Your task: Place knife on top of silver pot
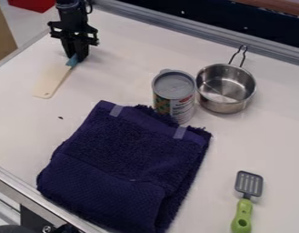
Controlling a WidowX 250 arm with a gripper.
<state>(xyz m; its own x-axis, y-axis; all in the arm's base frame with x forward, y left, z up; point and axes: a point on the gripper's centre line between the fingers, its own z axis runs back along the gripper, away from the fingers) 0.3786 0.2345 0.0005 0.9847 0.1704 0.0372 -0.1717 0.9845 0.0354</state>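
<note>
At the upper left of the table, the black gripper (pixel 77 58) hangs low over the blue end of the knife (pixel 54 78). The knife's broad cream part slants down and left from there, with a small hole near its lower end. I cannot tell whether the knife is held. At the upper right stands the silver pot (pixel 225 88), upright, its inside visible and its wire handle pointing to the back.
A lidded can (pixel 174 93) stands close to the left side of the pot. A folded dark blue towel (pixel 124 164) covers much of the front left and centre. A green-handled spatula (pixel 244 211) lies at the front right. A metal rail (pixel 176 28) runs along the back.
</note>
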